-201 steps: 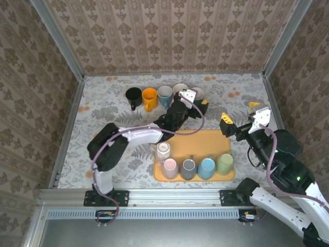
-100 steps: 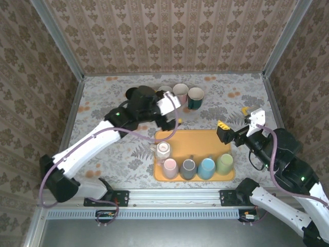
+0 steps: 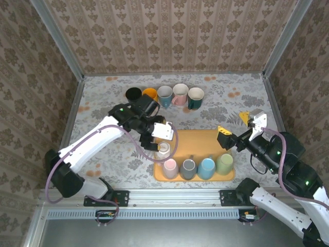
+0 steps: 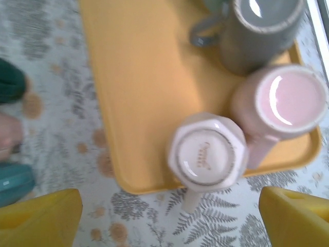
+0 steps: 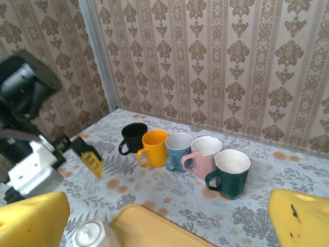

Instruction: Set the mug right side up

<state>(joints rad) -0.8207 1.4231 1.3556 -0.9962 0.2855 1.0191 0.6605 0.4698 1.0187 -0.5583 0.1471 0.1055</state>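
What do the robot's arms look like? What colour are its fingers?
The left arm and right arm are white tubes with chunky black joints. A thin purple cable loops along each. The fingers are bright yellow, fixed to a white block.

The upturned white mug [image 4: 207, 150] looks like glazed ceramic, smooth and glossy with a duller ring on its base. The pink mug [image 4: 288, 98] and grey mug [image 4: 259, 31] carry bright glints on the same shiny glaze. The yellow tray [image 4: 139, 77] looks like smooth, matt plastic, as do the fingers [image 4: 41, 216] of the left gripper [image 4: 169, 218], while the floral table cover [image 4: 46, 67] and patterned wallpaper [image 5: 231, 67] are flat and matt and the corner post [image 5: 97, 62] is dull brushed metal.
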